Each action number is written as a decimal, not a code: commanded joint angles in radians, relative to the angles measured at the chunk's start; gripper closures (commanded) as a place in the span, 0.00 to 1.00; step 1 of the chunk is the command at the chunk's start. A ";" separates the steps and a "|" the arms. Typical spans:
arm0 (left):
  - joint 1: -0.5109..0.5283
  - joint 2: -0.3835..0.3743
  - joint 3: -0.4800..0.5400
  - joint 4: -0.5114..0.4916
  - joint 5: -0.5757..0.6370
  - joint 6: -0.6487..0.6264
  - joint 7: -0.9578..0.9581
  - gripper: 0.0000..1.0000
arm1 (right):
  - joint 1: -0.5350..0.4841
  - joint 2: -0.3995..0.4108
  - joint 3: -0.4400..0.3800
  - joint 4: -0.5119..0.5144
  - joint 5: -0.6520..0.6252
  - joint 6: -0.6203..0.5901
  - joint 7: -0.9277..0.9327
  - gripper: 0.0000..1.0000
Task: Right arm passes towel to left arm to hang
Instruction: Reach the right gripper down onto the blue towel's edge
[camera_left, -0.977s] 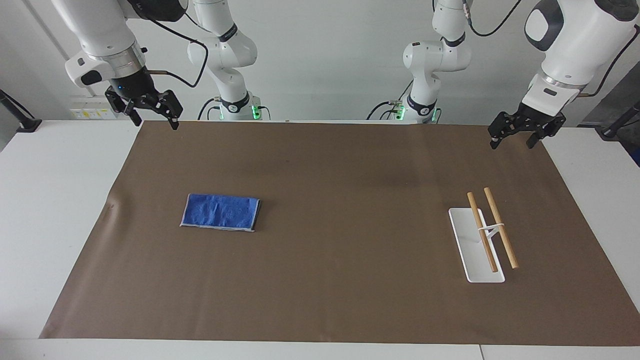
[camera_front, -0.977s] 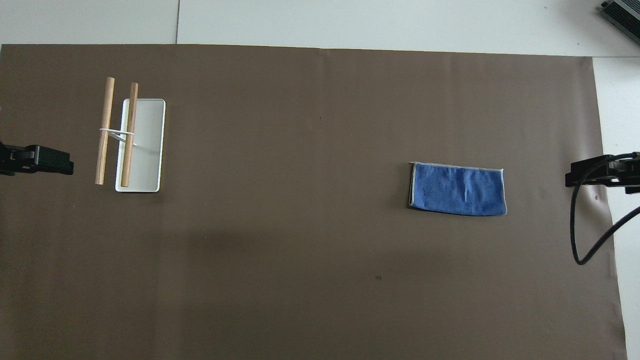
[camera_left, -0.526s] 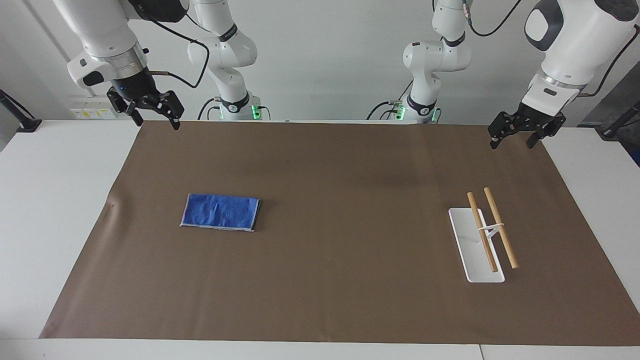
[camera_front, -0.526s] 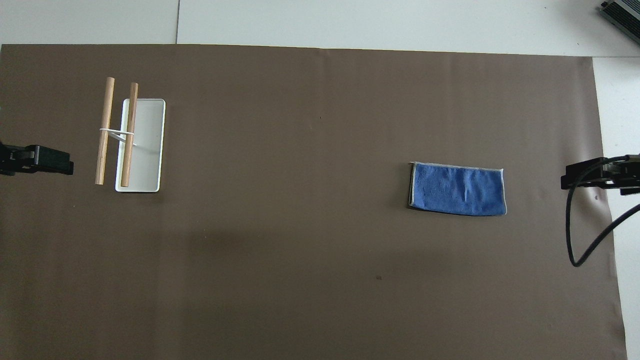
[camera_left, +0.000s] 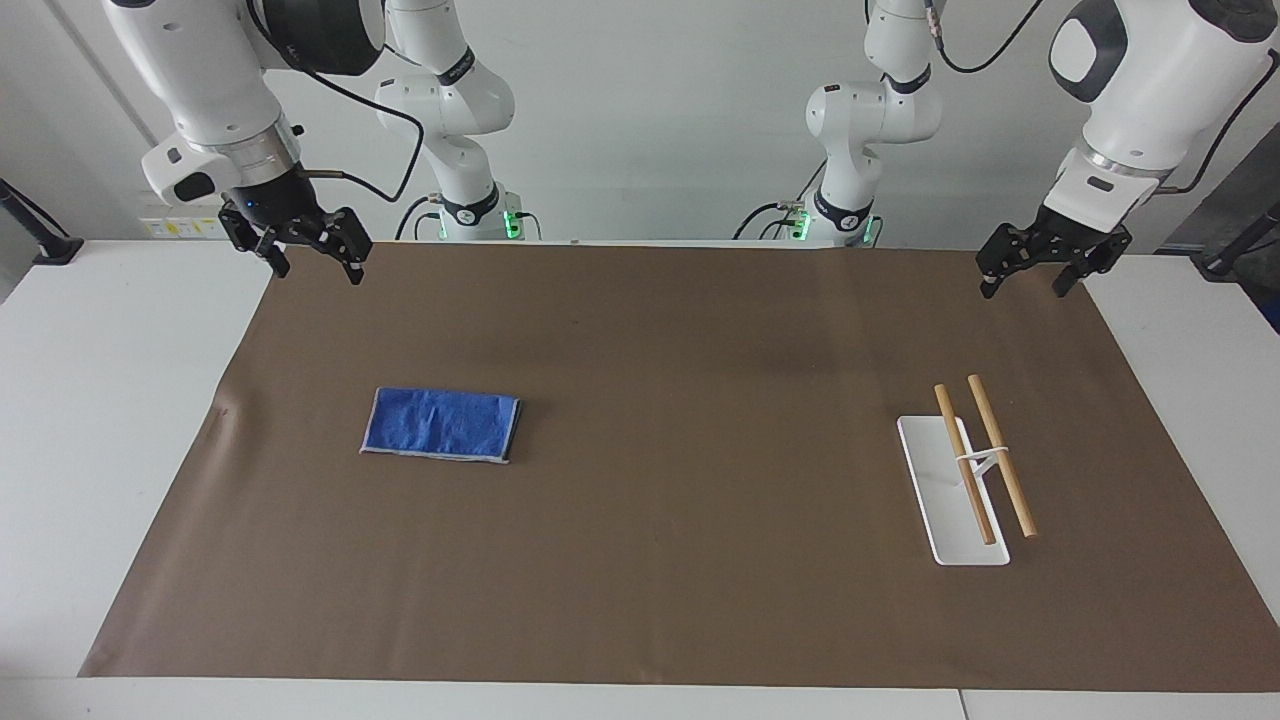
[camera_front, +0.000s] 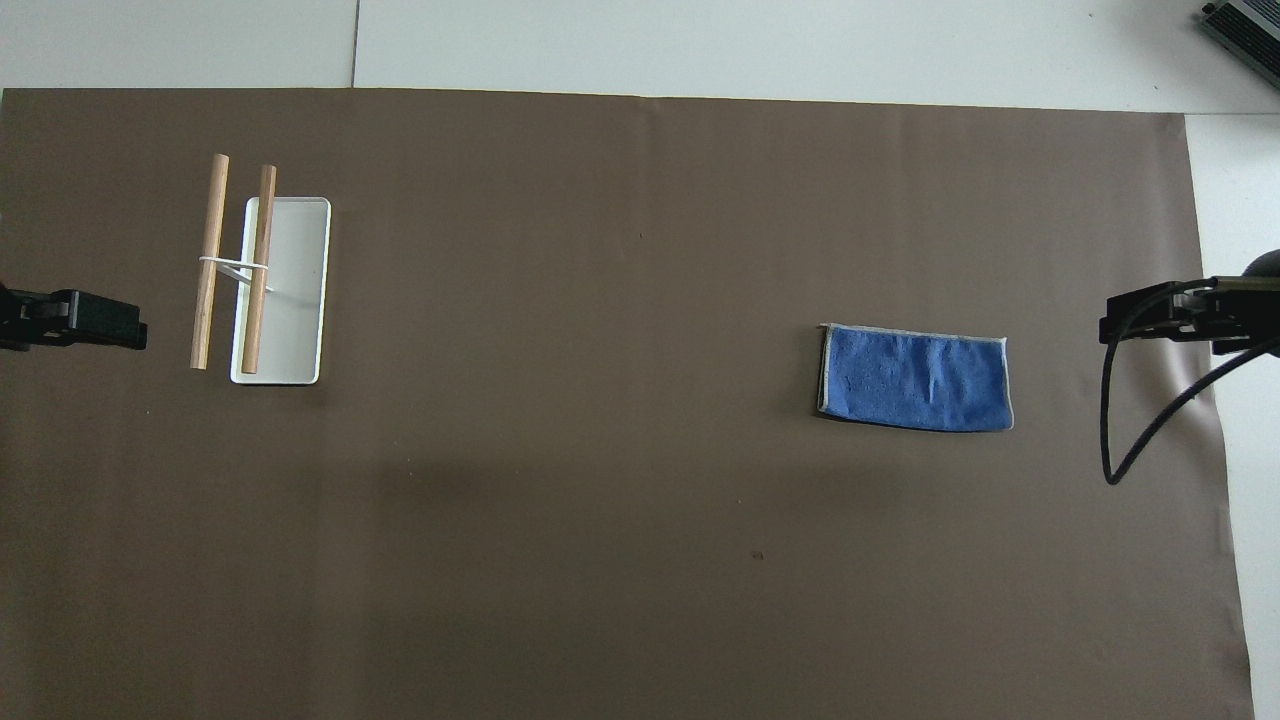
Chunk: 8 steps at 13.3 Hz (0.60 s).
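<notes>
The blue towel (camera_left: 441, 425) lies folded flat on the brown mat, toward the right arm's end of the table; it also shows in the overhead view (camera_front: 915, 377). My right gripper (camera_left: 315, 270) hangs open and empty in the air over the mat's edge at the right arm's end, apart from the towel; in the overhead view (camera_front: 1150, 325) only its tip shows. My left gripper (camera_left: 1025, 282) is open and empty, raised over the middle of the mat's side at the left arm's end, and waits; its tip shows in the overhead view (camera_front: 100, 322).
A towel rack with two wooden rods (camera_left: 985, 460) on a white base (camera_left: 940, 520) stands toward the left arm's end, also seen in the overhead view (camera_front: 235, 262). The brown mat (camera_left: 680, 560) covers most of the white table. Two slim white arms (camera_left: 450, 110) stand at the table's robot end.
My right gripper has come down and moved a little toward the towel and the table's middle. The left arm and the towel have not moved.
</notes>
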 joint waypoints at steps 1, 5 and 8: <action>0.012 -0.020 -0.010 -0.019 0.021 -0.002 -0.006 0.00 | 0.030 0.073 0.007 -0.055 0.002 0.149 0.000 0.00; 0.010 -0.020 -0.010 -0.019 0.021 -0.002 -0.006 0.00 | 0.038 0.065 0.007 -0.341 0.002 0.491 -0.002 0.00; 0.012 -0.020 -0.010 -0.019 0.021 -0.002 -0.006 0.00 | 0.041 0.074 0.010 -0.511 0.002 0.682 -0.011 0.00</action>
